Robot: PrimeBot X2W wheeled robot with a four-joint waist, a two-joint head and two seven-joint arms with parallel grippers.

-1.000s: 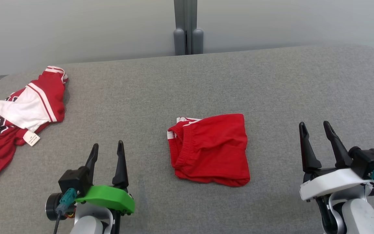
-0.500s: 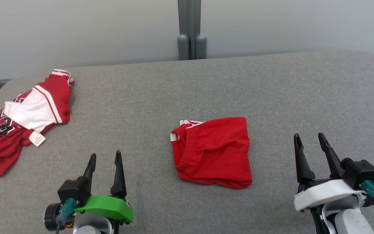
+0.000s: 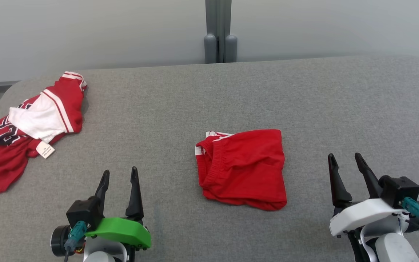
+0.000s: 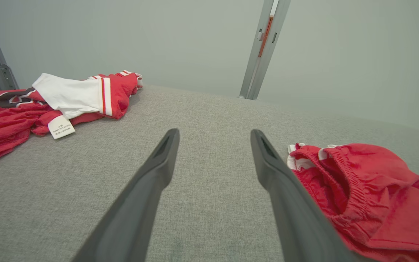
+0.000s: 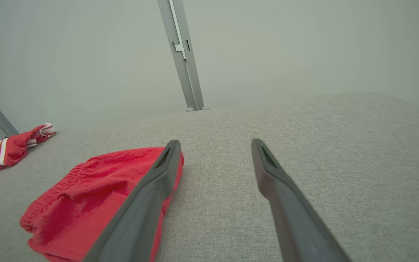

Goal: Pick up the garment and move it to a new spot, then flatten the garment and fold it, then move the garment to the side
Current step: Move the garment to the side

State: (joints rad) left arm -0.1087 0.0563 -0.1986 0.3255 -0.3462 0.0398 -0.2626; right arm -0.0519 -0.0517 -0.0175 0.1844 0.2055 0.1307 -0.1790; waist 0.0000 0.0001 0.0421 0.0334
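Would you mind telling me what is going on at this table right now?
Nothing is being handled at this instant. The robot's left gripper and right gripper are both open and empty, hovering over the grey padded surface on either side of the red shorts, which lie folded in the middle. A red and white jersey lies crumpled at the far left, apart from both grippers.

The head camera has turned a little, so the folded red shorts (image 3: pixel 244 169), the crumpled red-and-white jersey (image 3: pixel 31 127) and the grey metal post (image 3: pixel 220 32) behind the grey fabric counter (image 3: pixel 304 102) all sit further right in its view. The right tool (image 3: pixel 343 155) now stands lower there, its tips drawn back toward the robot beside the shorts. The left tool (image 3: pixel 120 170) sits slightly lower too.
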